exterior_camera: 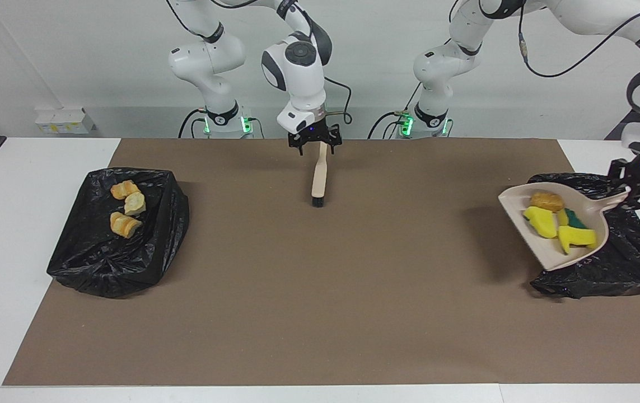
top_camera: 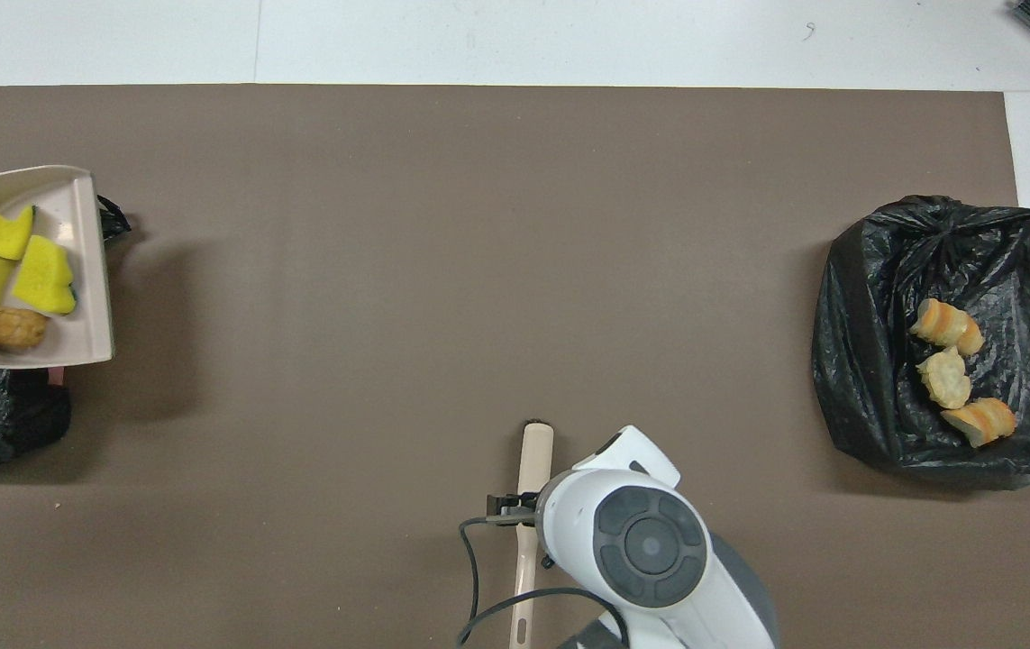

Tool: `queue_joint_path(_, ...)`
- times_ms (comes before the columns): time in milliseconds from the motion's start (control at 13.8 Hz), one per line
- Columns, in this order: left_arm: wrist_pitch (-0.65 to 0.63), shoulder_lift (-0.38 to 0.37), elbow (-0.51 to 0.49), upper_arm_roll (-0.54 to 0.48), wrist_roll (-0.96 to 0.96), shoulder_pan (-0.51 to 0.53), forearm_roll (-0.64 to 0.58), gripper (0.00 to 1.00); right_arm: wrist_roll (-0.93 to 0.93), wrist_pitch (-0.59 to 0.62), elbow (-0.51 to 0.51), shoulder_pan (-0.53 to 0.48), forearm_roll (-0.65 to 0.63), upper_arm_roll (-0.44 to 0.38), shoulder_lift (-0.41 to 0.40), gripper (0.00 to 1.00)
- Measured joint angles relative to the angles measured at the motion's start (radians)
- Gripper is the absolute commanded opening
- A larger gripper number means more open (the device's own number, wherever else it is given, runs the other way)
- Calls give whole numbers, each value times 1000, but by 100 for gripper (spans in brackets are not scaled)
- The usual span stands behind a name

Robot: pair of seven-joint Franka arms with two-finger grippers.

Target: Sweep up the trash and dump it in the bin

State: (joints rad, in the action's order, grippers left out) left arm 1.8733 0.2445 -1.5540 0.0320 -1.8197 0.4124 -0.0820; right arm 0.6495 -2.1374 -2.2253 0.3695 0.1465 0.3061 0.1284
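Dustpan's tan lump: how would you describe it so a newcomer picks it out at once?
At the left arm's end of the table, the left gripper holds a beige dustpan over a black bag. Of the scraps in it, this lump is the only tan, bread-like one; the others are yellow sponge.

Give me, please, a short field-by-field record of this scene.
left gripper: shut on the beige dustpan handle, over the black bag at the left arm's end
dustpan load: yellow sponge chunks, one bread lump, not yet dumped
right gripper: open above the brush
brush: on the brown mat
other bag: three bread lumps on it
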Motion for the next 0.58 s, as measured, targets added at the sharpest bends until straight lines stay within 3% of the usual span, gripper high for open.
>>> queue_joint_path(290, 112, 15, 20, 4, -42, 18, -201, 0, -133, 87, 144, -145, -49, -10, 5, 100)
queue_joint_path(580, 176, 25, 18, -7, -11, 18, -391, 0, -381, 146, 257, -226, -52, -135, 7, 100)
